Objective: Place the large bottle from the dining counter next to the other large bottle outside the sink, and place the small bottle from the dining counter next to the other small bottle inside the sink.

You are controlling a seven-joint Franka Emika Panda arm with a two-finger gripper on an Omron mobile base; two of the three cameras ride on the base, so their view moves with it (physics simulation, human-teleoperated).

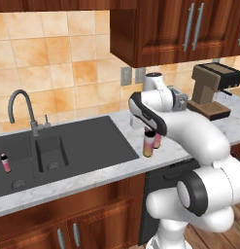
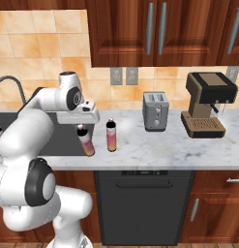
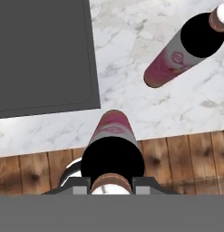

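My gripper point(image 1: 149, 131) point(image 2: 82, 127) point(image 3: 111, 185) is shut on the cap end of a large pink-and-grey bottle point(image 1: 148, 146) point(image 2: 86, 142) point(image 3: 112, 142). This bottle hangs slightly tilted, its base at or just above the marble counter by the front edge, right of the sink point(image 1: 82, 141) point(image 3: 41, 54). The other large bottle point(image 1: 157, 141) point(image 2: 111, 135) point(image 3: 186, 50) stands upright on the counter close beside it, apart from it. A small pink bottle point(image 1: 5, 163) stands inside the sink's left basin. The dining counter and its small bottle are out of view.
A faucet point(image 1: 24, 109) rises behind the sink. A toaster point(image 2: 156, 110) and a coffee machine point(image 2: 205, 104) stand further right on the counter point(image 2: 155, 145). Wall cabinets point(image 2: 159, 31) hang overhead. A dishwasher front point(image 2: 145, 206) sits below the counter edge.
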